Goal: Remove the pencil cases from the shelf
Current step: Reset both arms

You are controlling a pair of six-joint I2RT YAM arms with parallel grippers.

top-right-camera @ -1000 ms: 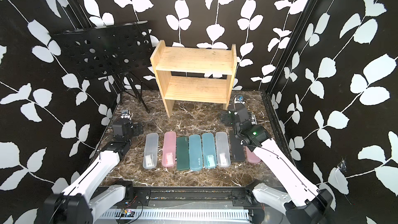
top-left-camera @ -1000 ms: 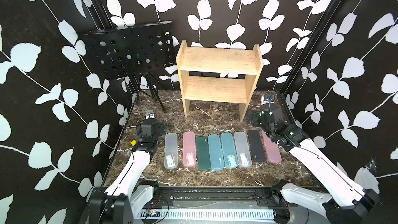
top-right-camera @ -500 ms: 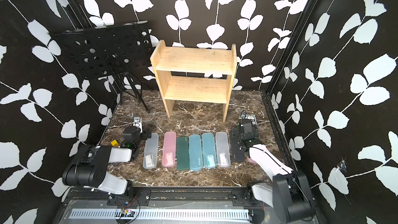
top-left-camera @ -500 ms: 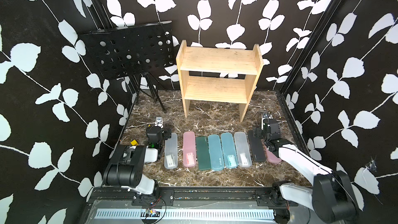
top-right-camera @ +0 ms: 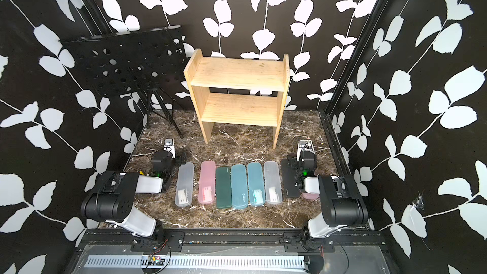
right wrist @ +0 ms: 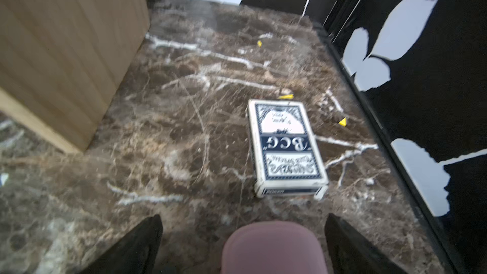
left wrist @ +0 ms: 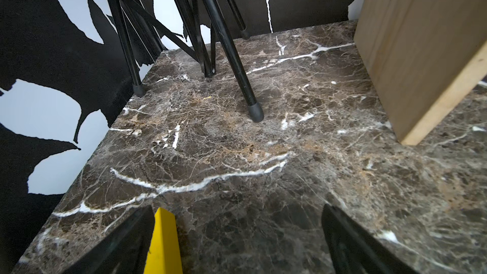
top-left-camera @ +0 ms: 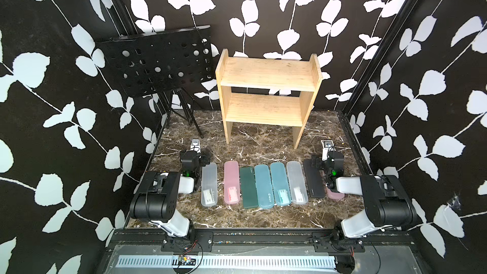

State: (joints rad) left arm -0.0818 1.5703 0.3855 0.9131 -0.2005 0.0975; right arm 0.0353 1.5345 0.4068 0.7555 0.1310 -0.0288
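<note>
The wooden shelf (top-left-camera: 266, 75) (top-right-camera: 237, 75) stands at the back with both tiers bare. The pencil cases lie side by side on the marble floor: clear (top-left-camera: 209, 184), pink (top-left-camera: 232, 181), dark green (top-left-camera: 247, 187), two teal (top-left-camera: 263, 185) (top-left-camera: 279, 183), clear (top-left-camera: 297, 181), black (top-left-camera: 313, 180), and a pink one (top-left-camera: 334, 195) partly under the right arm. My left gripper (top-left-camera: 194, 154) (left wrist: 237, 209) is open and empty, just left of the first clear case. My right gripper (top-left-camera: 326, 155) (right wrist: 242, 217) is open, low over the far end of the pink case (right wrist: 274, 249).
A black perforated music stand (top-left-camera: 158, 61) stands at the back left, its tripod legs (left wrist: 237, 75) on the floor ahead of my left gripper. A playing-card box (right wrist: 284, 148) lies ahead of my right gripper, near the right wall. The shelf's side panels (left wrist: 421, 48) (right wrist: 66, 48) flank both views.
Both arms have folded back and down toward the front rail. The right gripper came away from the shelf's right leg to over the pink case. The cases have not moved.
</note>
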